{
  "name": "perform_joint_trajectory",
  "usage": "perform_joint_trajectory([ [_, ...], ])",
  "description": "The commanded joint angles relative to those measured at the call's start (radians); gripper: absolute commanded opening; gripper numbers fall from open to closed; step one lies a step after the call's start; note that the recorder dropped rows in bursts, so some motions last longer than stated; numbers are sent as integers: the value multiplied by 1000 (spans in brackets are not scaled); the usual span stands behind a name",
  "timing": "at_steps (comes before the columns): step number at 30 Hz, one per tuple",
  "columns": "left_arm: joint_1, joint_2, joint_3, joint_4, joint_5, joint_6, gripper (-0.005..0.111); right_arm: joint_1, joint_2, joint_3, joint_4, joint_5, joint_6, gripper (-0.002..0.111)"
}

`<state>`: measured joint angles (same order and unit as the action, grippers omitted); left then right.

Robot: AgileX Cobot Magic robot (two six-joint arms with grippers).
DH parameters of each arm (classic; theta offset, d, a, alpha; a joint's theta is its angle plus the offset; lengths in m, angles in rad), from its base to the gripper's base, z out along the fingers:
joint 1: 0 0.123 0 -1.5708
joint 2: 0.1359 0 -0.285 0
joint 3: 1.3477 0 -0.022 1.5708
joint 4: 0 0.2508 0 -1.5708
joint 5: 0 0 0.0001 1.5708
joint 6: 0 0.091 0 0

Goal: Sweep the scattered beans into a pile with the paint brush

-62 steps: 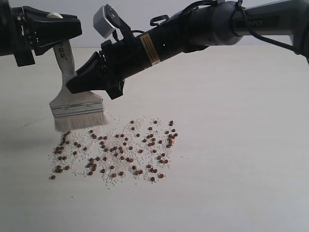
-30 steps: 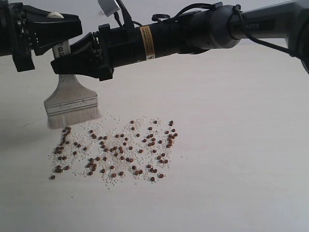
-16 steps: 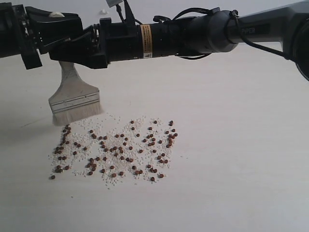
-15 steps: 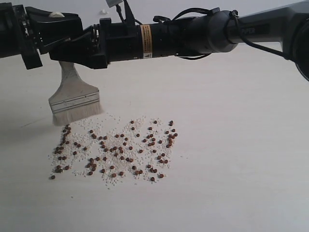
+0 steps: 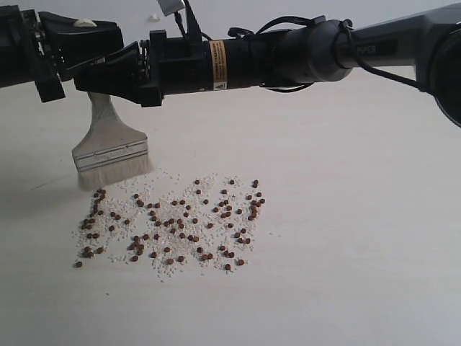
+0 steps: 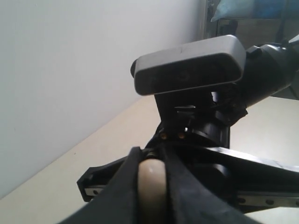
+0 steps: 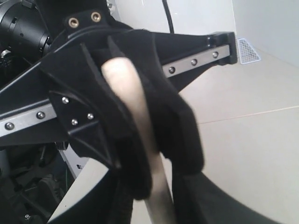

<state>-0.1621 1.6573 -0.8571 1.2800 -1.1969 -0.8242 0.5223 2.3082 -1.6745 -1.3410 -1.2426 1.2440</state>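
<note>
Left fingers (image 6: pixel 124 186) are clenching the pale end of the paint brush (image 5: pixel 109 140), one black finger pressing on each side of it in our left wrist view. Right fingers (image 7: pixel 180 121) are reaching across from the right and sitting around the handle (image 7: pixel 127 88) just lower down, one finger on either side and close against the wood. We cannot tell whether they are actually squeezing it. We are seeing the brush hanging bristles-down at the left of the exterior view, slightly tilted. Its silver ferrule (image 5: pixel 109 153) is sitting above the white bristles (image 5: pixel 115 173), whose tips are in the air well above the table (image 5: pixel 346 216). The beans (image 5: pixel 169 231) are lying scattered over a broad patch, mixed with whitish grains (image 5: pixel 209 179). That patch is beginning just in front of the bristles and spreading rightward.
</note>
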Motion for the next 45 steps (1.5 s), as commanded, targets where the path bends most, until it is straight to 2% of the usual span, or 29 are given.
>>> perform_joint_trajectory([
  [1, 1, -4, -6, -43, -24, 14, 0, 1, 13, 1, -9, 21, 16, 0],
  [5, 1, -4, -6, -55, -24, 12, 0, 1, 13, 1, -9, 21, 16, 0],
  [7, 1, -4, -6, -69, -24, -1, 6, 1, 13, 1, -9, 21, 16, 0],
  [10, 1, -4, -6, -100, -24, -2, 22, 1, 13, 1, -26, 21, 16, 0],
  [14, 1, -4, -6, -132, -24, -2, 59, 1, 13, 1, -26, 21, 16, 0],
  [16, 1, -4, -6, -132, -24, -7, 71, 1, 13, 1, -26, 21, 16, 0],
  [18, 1, -4, -6, -132, -24, -8, 75, 1, 13, 1, -26, 33, 16, 0],
  [21, 2, -6, -6, -136, -24, -8, 73, 1, 8, 1, -26, 128, 16, 0],
  [25, 22, -7, -6, -136, -24, -8, 67, 1, -37, 1, -29, 367, 4, 0],
  [31, 109, -7, -6, -136, -24, -90, 48, 1, -146, 1, -82, 768, -32, 0],
  [34, 150, -7, -6, -136, -24, -117, 29, 1, -200, 1, -84, 923, -55, 0],
  [36, 174, -7, -6, -136, -24, -151, 7, 1, -228, 1, -84, 1040, -55, 0],
  [37, 183, -7, -6, -136, -24, -158, 0, 1, -237, 1, -84, 1094, -55, 0],
  [38, 188, -7, -6, -136, -19, -172, 0, 1, -247, 3, -84, 1143, -55, 0],
  [40, 189, -19, -6, -160, 122, -224, 0, 1, -257, 12, -74, 1200, -47, 0],
  [42, 182, -56, 7, -194, 334, -229, 0, 1, -270, 29, -71, 1214, -23, 0],
  [45, 176, -153, 57, -347, 630, -179, 0, 1, -279, 58, -71, 1210, 0, 0],
])
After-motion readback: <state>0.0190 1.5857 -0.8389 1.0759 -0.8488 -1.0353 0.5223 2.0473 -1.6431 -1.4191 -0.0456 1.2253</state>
